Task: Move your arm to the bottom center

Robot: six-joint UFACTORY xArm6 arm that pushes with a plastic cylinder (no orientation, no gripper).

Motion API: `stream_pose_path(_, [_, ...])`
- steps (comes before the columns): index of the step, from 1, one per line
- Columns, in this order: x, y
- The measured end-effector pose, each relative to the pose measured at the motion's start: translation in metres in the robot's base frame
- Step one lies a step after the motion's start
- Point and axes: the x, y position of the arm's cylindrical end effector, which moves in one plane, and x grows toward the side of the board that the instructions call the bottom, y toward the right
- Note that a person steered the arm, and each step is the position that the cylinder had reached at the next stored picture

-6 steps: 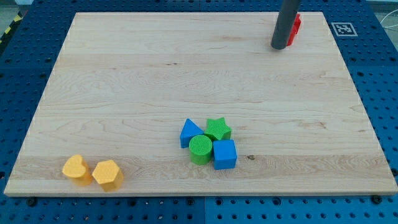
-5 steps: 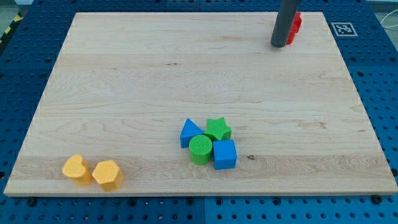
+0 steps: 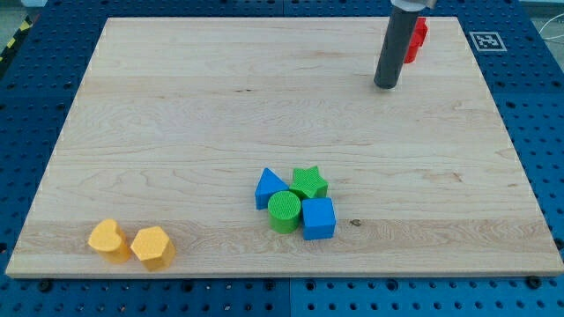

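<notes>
My tip (image 3: 385, 86), a bare rod that grasps nothing, sits far from the desk (image 3: 176, 132) bottom centre; the blue-green cluster (image 3: 296, 204) lies between, so I should steer round it.

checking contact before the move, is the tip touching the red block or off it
Off it. My tip rests on bare wood, below and to the view's left of the red block, with open board showing between them.

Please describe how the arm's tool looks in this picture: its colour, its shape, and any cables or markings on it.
Only the rod shows: a straight, round, dark grey cylinder, plain and smooth, with a slightly wider collar at the view's top edge. I see no cables, labels or markings on it. My tip is a flat, blunt end of the same dark colour. The rest of the arm is outside the picture.
</notes>
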Motion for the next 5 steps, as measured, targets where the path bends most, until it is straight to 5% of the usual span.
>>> stream_pose_path(5, [0.055,-0.038])
